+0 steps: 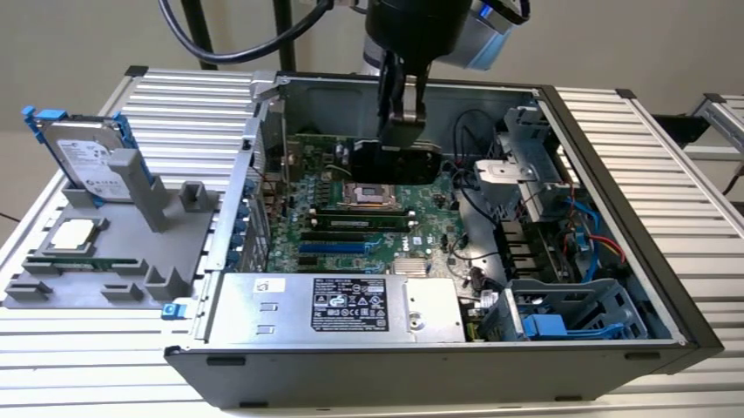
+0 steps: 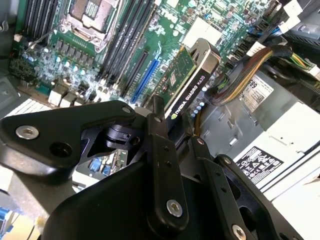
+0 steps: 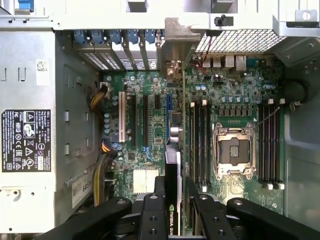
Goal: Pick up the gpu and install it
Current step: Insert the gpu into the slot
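Install step judged in hand | gpu [image 1: 395, 164] is clamped by gripper [image 1: 398, 139], upper centre of exterior view, over motherboard [image 1: 348, 239], unseated | needed, as judged: card edge aligned with blue slot [image 3: 168, 112]

The computer case [image 1: 407, 374] lay open on top, so I had clear room straight down over the motherboard [image 3: 112, 82], where my pincer [image 3: 175, 186] held the gpu [image 3: 173, 165] edge-on above the expansion slots [image 3: 145, 120], the memory slots [image 3: 200, 145] just beside it. The power supply [image 3: 30, 140] and its yellow-and-black cable bundle [image 3: 99, 175] walled off one side, near the slots. The rear wall's slot covers [image 3: 122, 47] closed the bracket end, and the drive cage [image 1: 570, 309] and loose cables [image 1: 587, 239] crowded the exterior view's right.
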